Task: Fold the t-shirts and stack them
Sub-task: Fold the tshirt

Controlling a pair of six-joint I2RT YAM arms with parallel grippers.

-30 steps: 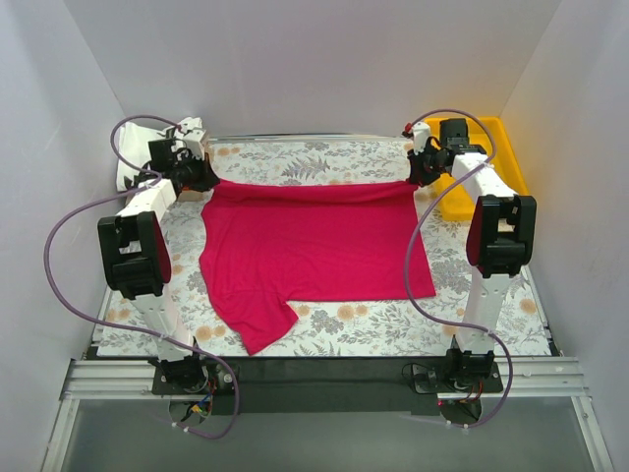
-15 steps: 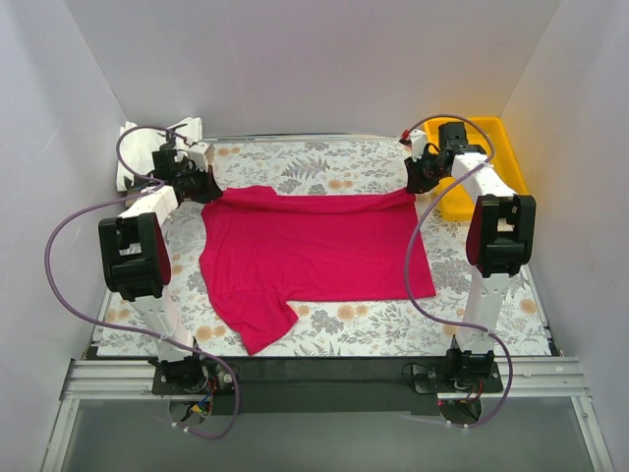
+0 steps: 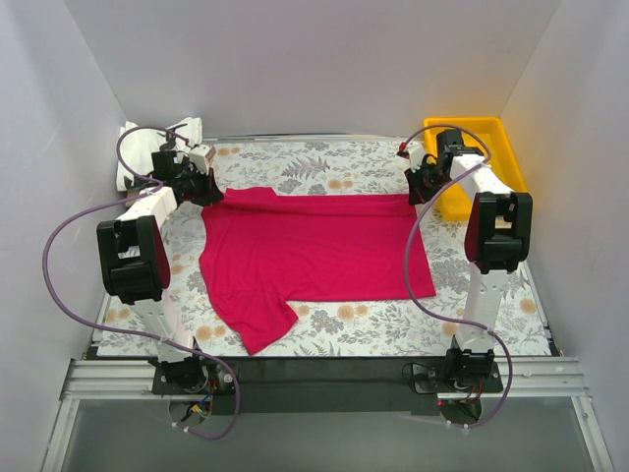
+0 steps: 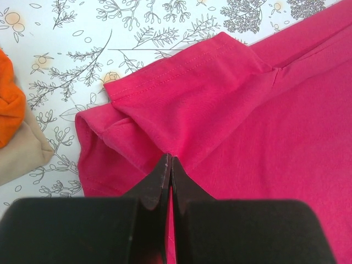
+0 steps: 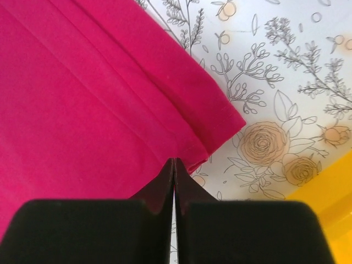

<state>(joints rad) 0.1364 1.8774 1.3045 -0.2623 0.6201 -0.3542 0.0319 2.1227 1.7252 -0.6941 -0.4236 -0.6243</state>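
We have the magenta-red t-shirt [image 3: 314,246] spread flat in the middle of the table, its far edge running between the two arms and one sleeve [image 3: 257,323] trailing toward the near left. The left gripper [image 4: 168,160] is closed on the far left corner, where creases in the cloth run together at its fingertips. The right gripper [image 5: 174,160] is closed too, its tips right at the far right corner, but we cannot tell whether any cloth sits between them. We judge the step to be taking both far corners so as to bring the far edge over toward us for a first fold. To do it well, we should make sure the right side really has the cloth, both layers of it, before lifting. Then we raise both corners together and level, keeping the edge taut so the bunched fold on the left pulls out, and lay it down square to the near edge; an uneven lift would skew the fold. The surface is a white tablecloth [image 3: 324,162] printed with leaves and flowers, lying smooth. At the far left sits the stack of folded shirts [image 3: 138,162], with an orange one [image 4: 10,104] near the held corner. A yellow tray [image 3: 488,147] stands at the far right, close to the right gripper. Plain white walls [image 3: 295,59] close in three sides.
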